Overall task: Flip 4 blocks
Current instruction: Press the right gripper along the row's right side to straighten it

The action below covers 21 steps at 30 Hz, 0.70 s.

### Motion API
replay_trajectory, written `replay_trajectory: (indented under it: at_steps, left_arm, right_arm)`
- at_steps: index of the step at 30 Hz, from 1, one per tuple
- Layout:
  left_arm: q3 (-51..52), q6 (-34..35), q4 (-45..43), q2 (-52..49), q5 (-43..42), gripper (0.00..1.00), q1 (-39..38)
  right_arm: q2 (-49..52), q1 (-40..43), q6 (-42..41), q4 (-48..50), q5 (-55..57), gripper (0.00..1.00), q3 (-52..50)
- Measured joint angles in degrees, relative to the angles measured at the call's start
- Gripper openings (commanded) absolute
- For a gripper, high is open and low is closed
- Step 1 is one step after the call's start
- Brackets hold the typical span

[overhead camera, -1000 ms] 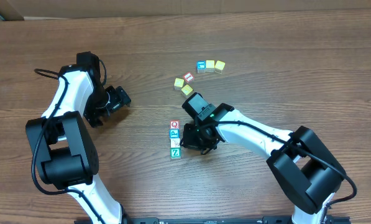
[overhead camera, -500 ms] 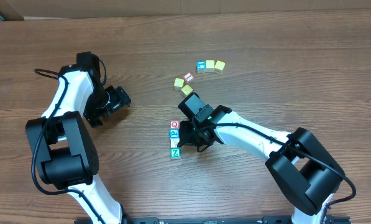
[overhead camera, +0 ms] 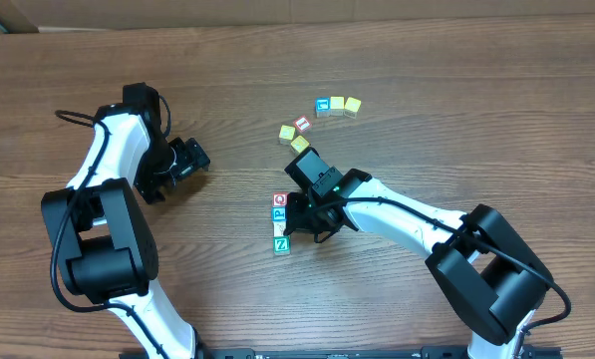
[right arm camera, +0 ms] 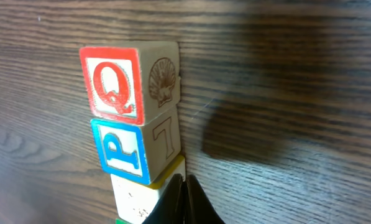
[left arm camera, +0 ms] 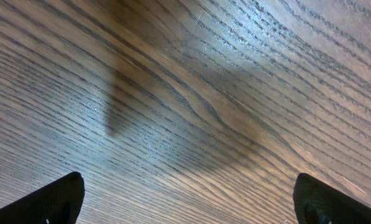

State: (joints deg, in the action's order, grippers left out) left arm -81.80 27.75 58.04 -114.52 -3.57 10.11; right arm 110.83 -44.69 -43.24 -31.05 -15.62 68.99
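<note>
Four blocks lie in a column at mid-table: red-framed Q (overhead camera: 279, 200), blue P (overhead camera: 279, 213), a pale block (overhead camera: 281, 228) and green Z (overhead camera: 281, 244). My right gripper (overhead camera: 299, 221) is shut, with nothing between its fingers. In the right wrist view its tips (right arm camera: 184, 184) rest against the right edge of the pale block (right arm camera: 134, 196), just below the P (right arm camera: 120, 149) and Q (right arm camera: 114, 84). Only a green sliver (right arm camera: 119, 221) of the Z block shows there. My left gripper (overhead camera: 191, 160) stands open over bare wood far to the left, holding nothing, its fingertips (left arm camera: 56, 198) wide apart.
Other cubes lie beyond the column. A blue one (overhead camera: 322, 105) and two yellow ones (overhead camera: 337, 103) (overhead camera: 352, 104) form a row. A yellow (overhead camera: 286, 132), a red (overhead camera: 301, 124) and another yellow (overhead camera: 299, 144) cluster nearer. The table's far edge (overhead camera: 277, 22) runs along the top.
My right gripper has slid left to the column of blocks, stopping at the pale one. The blocks have barely shifted. The left arm has not moved.
</note>
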Motion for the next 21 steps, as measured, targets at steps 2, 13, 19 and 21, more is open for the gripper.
replay_trajectory:
  at_steps: [2,13,19,21]
  left_arm:
    - [0.00,0.00,0.00,0.00,0.00,1.00,0.00]
    - [0.00,0.00,0.00,0.00,0.02,1.00,0.00]
    - [0.00,0.00,0.00,0.00,0.00,1.00,0.00]
    - [0.00,0.00,0.00,0.00,0.00,1.00,0.00]
  right_arm:
    - [0.00,0.00,-0.02,0.04,-0.37,0.04,0.00]
    - [0.00,0.00,0.00,0.63,-1.95,0.04,0.00]
    - [0.00,0.00,-0.02,0.37,-2.05,0.04,0.00]
    - [0.00,0.00,-0.02,-0.46,-1.60,0.04,0.00]
